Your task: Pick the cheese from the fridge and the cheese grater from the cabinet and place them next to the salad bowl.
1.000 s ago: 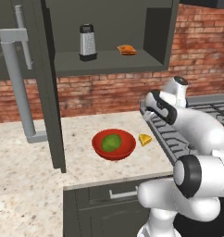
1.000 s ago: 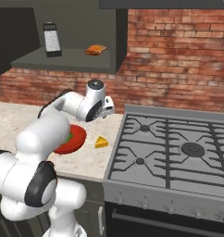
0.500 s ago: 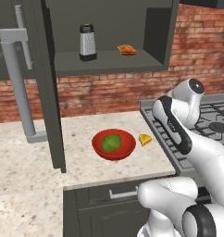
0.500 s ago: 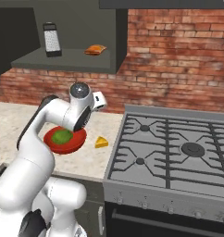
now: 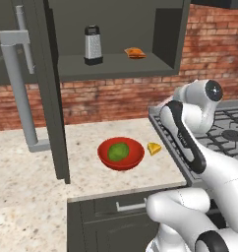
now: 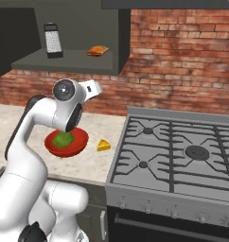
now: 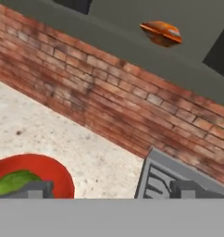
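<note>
The cheese (image 5: pixel 154 148) (image 6: pixel 103 145), a small yellow wedge, lies on the counter just right of the salad bowl (image 5: pixel 121 153) (image 6: pixel 66 142) (image 7: pixel 35 173). Up on the shelf of the open cabinet (image 5: pixel 116 66) (image 6: pixel 64 60) stands the cheese grater (image 5: pixel 93 45) (image 6: pixel 53 40), upright at the left. My gripper (image 7: pixel 113 190) is open and holds nothing. It hangs above the counter between bowl and stove, looking at the brick wall below the shelf, right of the grater. The fridge is out of view.
A flat orange-brown crinkled item (image 5: pixel 135 52) (image 6: pixel 97 50) (image 7: pixel 161 32) lies on the shelf right of the grater. The cabinet door (image 5: pixel 52 98) swings out left with its bar handle (image 5: pixel 20 83). The gas stove (image 5: pixel 224 133) (image 6: pixel 182 151) (image 7: pixel 155 178) borders the counter on the right.
My arm has lifted and swung away from the cheese, the wrist now higher and turned toward the wall. Cheese, bowl and grater have not moved.
</note>
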Controlling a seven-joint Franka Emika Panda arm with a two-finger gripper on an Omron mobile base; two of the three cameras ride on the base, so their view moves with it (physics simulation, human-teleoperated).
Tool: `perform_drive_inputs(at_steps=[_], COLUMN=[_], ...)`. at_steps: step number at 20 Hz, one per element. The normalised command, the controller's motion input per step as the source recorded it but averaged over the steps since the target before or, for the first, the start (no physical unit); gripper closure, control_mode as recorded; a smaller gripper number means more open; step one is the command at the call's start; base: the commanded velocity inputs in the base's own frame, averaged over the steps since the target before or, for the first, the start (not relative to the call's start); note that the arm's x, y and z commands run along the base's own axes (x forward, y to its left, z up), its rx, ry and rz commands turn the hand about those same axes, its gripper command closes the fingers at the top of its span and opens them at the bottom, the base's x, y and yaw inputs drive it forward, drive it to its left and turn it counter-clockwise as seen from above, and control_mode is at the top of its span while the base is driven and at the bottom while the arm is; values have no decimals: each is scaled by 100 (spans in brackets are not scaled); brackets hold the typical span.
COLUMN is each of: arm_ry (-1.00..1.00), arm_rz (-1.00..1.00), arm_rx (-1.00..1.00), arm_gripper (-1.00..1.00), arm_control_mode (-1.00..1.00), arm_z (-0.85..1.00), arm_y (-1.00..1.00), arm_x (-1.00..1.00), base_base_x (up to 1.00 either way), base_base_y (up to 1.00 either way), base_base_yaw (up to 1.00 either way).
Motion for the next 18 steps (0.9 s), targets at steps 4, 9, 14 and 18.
perform_drive_inputs(at_steps=[4, 9, 14, 18], arm_ry=[-12, -6, -13, -26], arm_rz=[-16, -22, -18, -6], arm_rx=[0, 1, 5, 12], arm_gripper=[-100, -100, -100, -100], arm_control_mode=[-100, -100, -100, -100], arm_z=[49, 46, 56, 64], arm_y=[35, 31, 8, 1], arm_x=[0, 0, -1, -10], base_base_x=[0, 0, 0, 0], base_base_y=[0, 0, 0, 0], base_base_yaw=[0, 0, 0, 0])
